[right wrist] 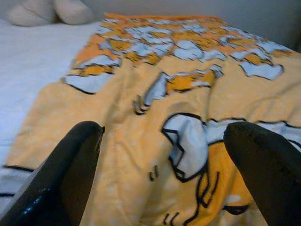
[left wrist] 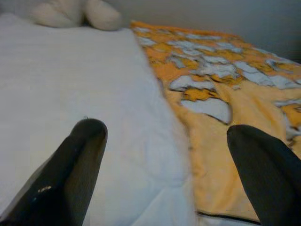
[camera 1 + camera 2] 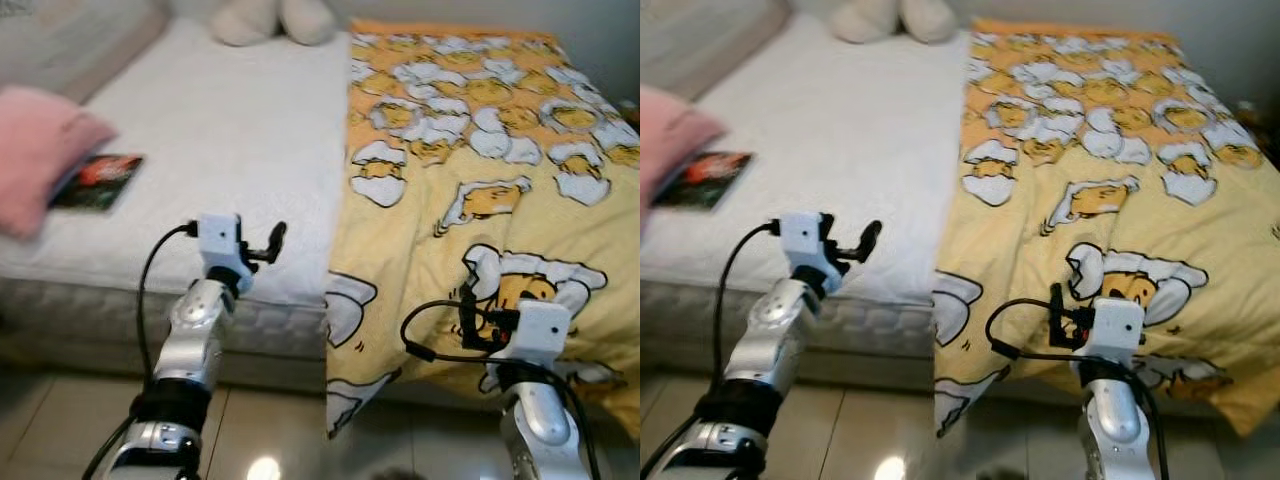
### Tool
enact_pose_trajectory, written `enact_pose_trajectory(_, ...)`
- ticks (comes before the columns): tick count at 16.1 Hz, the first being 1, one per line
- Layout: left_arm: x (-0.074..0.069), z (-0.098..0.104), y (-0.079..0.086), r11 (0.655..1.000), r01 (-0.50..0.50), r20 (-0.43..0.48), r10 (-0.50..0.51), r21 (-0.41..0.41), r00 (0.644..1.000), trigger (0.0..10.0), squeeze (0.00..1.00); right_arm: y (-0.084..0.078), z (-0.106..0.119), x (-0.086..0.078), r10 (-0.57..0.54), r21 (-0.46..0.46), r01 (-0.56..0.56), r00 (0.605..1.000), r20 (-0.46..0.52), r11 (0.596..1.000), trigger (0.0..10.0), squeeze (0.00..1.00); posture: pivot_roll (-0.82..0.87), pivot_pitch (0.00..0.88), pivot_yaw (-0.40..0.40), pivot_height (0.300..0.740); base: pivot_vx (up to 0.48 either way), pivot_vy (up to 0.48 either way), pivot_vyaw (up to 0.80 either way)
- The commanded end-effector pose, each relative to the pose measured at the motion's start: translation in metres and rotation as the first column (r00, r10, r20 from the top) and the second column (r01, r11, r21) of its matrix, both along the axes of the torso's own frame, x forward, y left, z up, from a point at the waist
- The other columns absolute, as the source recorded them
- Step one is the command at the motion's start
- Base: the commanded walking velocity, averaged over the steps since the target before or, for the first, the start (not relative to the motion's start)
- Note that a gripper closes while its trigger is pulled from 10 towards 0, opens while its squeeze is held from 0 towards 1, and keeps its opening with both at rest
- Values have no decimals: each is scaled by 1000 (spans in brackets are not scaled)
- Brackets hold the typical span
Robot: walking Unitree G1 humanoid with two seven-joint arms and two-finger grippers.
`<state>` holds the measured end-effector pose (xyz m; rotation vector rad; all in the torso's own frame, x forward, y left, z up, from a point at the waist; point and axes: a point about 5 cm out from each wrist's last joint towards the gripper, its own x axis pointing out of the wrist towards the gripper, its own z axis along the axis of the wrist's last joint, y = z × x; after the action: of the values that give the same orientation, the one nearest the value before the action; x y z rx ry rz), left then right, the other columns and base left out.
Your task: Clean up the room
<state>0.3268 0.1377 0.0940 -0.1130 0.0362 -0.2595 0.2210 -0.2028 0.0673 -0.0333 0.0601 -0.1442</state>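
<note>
A bed (image 3: 230, 130) with a white mattress is seen ahead, its near edge running across the view above a tiled floor (image 3: 60, 420). A yellow blanket (image 3: 480, 170) printed with egg figures covers the bed's right half, its long axis running from the near edge toward the wall; its inner edge lies along the middle of the mattress and its near end hangs over the side toward the floor. The white left half is largely bare. A dark booklet (image 3: 98, 181) lies flat near the left edge, partly under a pink cushion (image 3: 40, 150), and a cream plush toy (image 3: 270, 20) is set at the far end. The left gripper (image 2: 164, 155) is held over the mattress's near edge, fingers spread wide, holding nothing. The right gripper (image 1: 164, 155) is raised over the blanket's near end, fingers likewise spread apart
</note>
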Motion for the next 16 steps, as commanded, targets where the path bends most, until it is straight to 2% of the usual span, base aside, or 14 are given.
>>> enact_pose_trajectory(1,2,2,-11,999,41,5,-41,4,999,10000,0,-8,4,-1,-30,-16,30,1000,9,999,10000,0,-58,21,18,739,446,0,0)
enact_pose_trajectory(2,2,2,-14,998,63,5,-63,8,998,10000,0,-9,4,-1,-35,-16,35,999,10,999,10000,0,-59,21,18,739,461,0,0)
enact_pose_trajectory(4,2,1,-18,996,81,-8,-81,19,997,10000,0,-10,4,0,-45,-22,45,999,12,999,10000,0,-61,19,19,739,0,0,0)
enact_pose_trajectory(11,3,-2,-21,996,82,-26,-81,19,996,10000,0,-12,6,3,-42,-31,43,999,16,999,10000,0,-61,14,17,739,0,-42,0)
enact_pose_trajectory(14,5,4,-14,999,25,12,-25,-23,1000,10000,0,-27,23,6,-121,-44,126,987,111,991,10000,0,-65,13,18,739,0,-325,0)
enact_pose_trajectory(16,4,6,-14,999,28,20,-28,-20,999,10000,0,-32,28,11,-115,-59,122,986,119,991,10000,0,-66,12,20,739,0,-240,0)
